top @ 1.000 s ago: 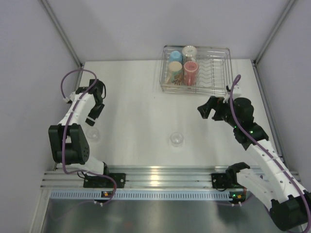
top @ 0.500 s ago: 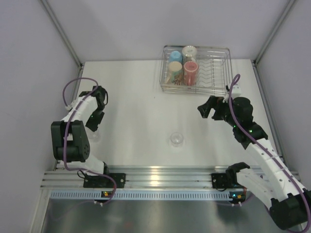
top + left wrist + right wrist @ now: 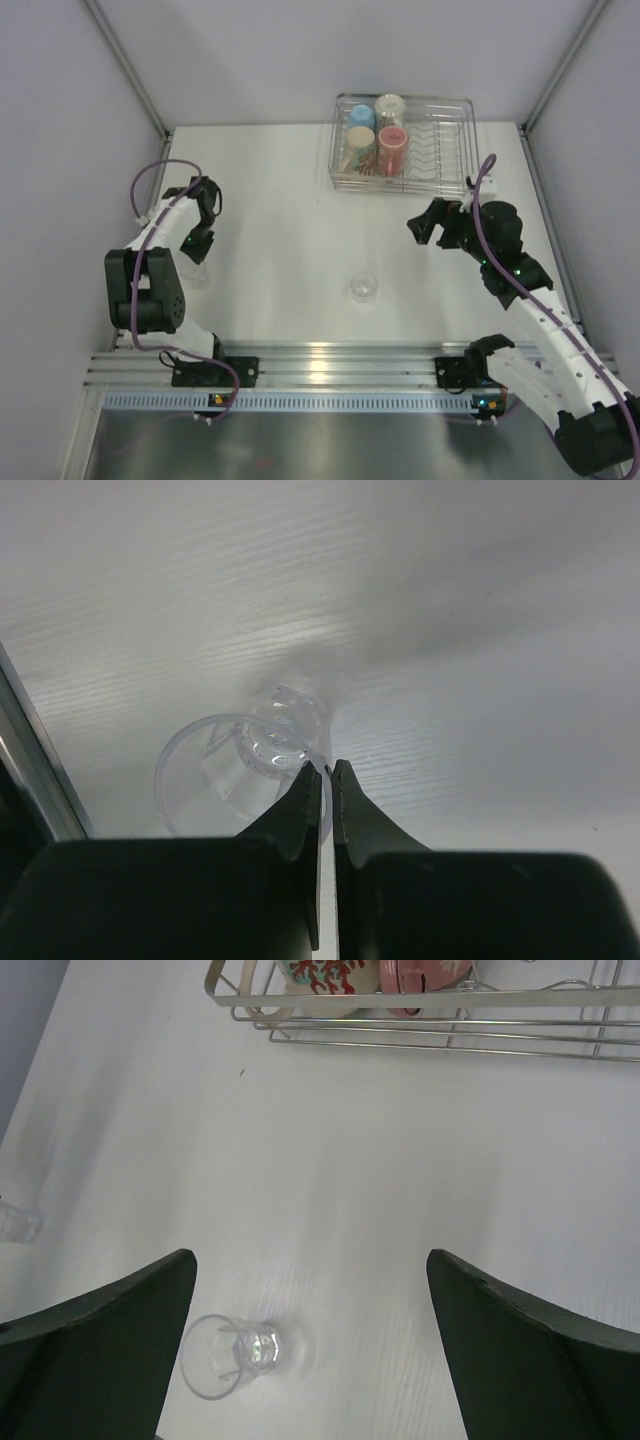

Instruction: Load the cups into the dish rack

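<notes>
A small clear glass (image 3: 215,770) stands on the white table at the left (image 3: 192,275). My left gripper (image 3: 327,768) is shut on the right side of its rim, reaching down from the wrist (image 3: 196,252). A second clear glass (image 3: 362,287) stands mid-table, low and to the left in the right wrist view (image 3: 235,1355). My right gripper (image 3: 308,1255) hangs wide open above the table (image 3: 428,232), holding nothing. The dish rack (image 3: 470,150) at the back holds a light blue cup (image 3: 361,117), a cream mug (image 3: 389,105), a white cup (image 3: 359,143) and a red tumbler (image 3: 391,145).
The rack's right half has upright plate wires (image 3: 440,140). Grey walls close in the table on the left, right and back. An aluminium rail (image 3: 330,360) with the arm bases runs along the near edge.
My left gripper has moved toward the left glass and closed from open onto its rim. The right arm and the middle glass have not moved.
</notes>
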`<state>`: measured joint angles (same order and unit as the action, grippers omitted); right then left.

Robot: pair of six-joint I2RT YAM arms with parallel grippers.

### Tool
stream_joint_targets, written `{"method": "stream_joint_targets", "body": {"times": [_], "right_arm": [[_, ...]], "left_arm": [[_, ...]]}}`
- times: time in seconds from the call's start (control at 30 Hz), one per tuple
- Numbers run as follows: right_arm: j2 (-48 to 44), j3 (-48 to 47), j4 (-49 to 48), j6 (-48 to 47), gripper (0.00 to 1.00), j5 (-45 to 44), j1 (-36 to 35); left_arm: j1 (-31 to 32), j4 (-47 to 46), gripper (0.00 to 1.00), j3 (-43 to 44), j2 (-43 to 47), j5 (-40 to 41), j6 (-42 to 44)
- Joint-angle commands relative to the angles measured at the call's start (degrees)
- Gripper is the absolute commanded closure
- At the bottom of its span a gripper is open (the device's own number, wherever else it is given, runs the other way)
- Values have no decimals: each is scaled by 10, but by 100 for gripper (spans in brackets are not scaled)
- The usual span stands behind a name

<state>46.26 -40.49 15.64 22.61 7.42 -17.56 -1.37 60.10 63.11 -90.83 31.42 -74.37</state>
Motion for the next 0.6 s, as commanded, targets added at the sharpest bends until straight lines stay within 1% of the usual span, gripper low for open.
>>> {"method": "stream_joint_targets", "body": {"times": [0.0,0.07,0.13,0.17,0.2,0.23,0.27,0.3,0.33,0.37,0.4,0.43,0.47,0.5,0.57], "right_arm": [[-15,-27,-10,7,1,20,-3],[-13,-27,-24,22,1,47,-3],[-13,-20,-45,40,1,92,-3],[-13,-15,-71,48,1,108,-3],[-13,-8,-87,55,1,123,-3],[-13,-6,-98,73,0,144,-3],[-11,-6,-114,83,1,151,-2],[-10,-10,-119,93,1,159,-3],[-11,-10,-127,111,1,162,-3],[-14,-10,-147,120,0,164,-3],[-23,-6,-152,130,1,161,-3],[-29,-2,-174,145,1,160,-2],[-35,3,-188,151,1,160,-3],[-45,15,-219,157,1,161,-4],[-50,29,-250,174,1,167,-4]], "left_arm": [[-1,2,100,53,50,-14,53],[-2,-25,100,63,83,-48,78],[-1,-72,100,61,127,-100,149],[-1,-131,100,54,142,-176,198],[0,-162,100,44,159,-215,221],[0,-202,100,12,190,-266,239],[0,-267,100,-4,205,-357,258],[0,-307,100,-23,216,-408,262],[0,-345,100,-40,228,-453,263],[0,-384,100,-81,249,-551,254],[0,-494,100,-100,258,-596,245],[0,-545,100,-119,265,-633,228],[0,-600,100,-152,270,-666,183],[0,-696,100,-162,277,-704,163],[8,-778,100,-183,284,-718,114]]}}
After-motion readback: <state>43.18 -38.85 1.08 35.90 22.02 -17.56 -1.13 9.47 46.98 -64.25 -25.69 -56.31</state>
